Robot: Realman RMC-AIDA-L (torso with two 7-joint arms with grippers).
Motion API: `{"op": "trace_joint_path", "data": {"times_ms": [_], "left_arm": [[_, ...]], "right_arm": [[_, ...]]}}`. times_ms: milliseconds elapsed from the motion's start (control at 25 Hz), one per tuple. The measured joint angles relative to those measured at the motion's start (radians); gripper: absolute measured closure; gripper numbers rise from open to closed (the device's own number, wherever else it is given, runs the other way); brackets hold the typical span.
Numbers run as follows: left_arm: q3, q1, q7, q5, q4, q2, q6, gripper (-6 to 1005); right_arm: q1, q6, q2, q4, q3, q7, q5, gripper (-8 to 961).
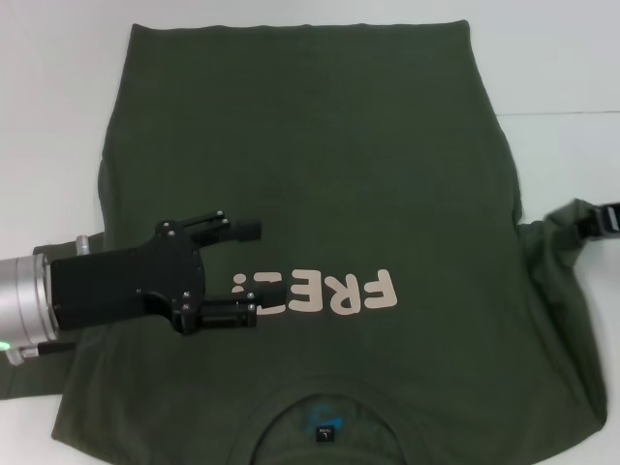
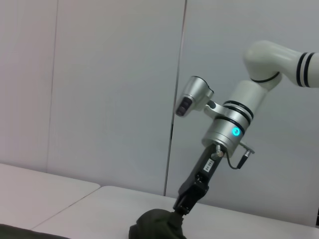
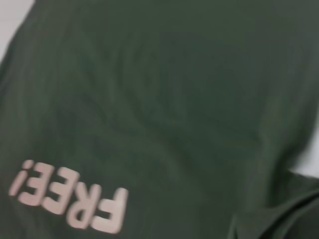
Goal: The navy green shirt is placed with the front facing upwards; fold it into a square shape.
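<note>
Navy green shirt [image 1: 320, 194] flat on the white table [image 1: 58, 97], print up. Left gripper [image 1: 254, 273] spread, empty, over the chest — right gripper [image 1: 603, 221] pinching the bunched right sleeve [image 1: 562, 252], nearer that fold.

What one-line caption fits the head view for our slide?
Left pincer, open, hovers over the navy green shirt beside its FREE! print; right pincer grips a sleeve.

Left gripper [image 1: 254, 272], carried on a black body and silver wrist, is held level over the shirt [image 1: 320, 155] beside the "FREE!" print [image 1: 320, 292], fingers spread apart. Right gripper [image 2: 180, 208] is angled steeply down at the shirt's sleeve edge, where bunched cloth is pinched.
</note>
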Motion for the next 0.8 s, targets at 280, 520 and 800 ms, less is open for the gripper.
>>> {"op": "trace_joint_path", "data": {"times_ms": [280,520,800], "left_arm": [[0.000,-0.002,0.005,-0.001,0.001,-0.001,-0.002,137],[0.000,-0.003,0.007,-0.001,0.002,0.000,-0.004,137],[0.000,0.001,0.008,-0.012,0.002,0.000,-0.003,137]], "right_arm": [[0.074,0.025,0.024,0.049,-0.061,0.003,0.001,925],[0.103,0.047,0.040,0.086,-0.113,0.006,0.000,926],[0.112,0.058,0.056,0.103,-0.155,0.006,0.001,925]]}}
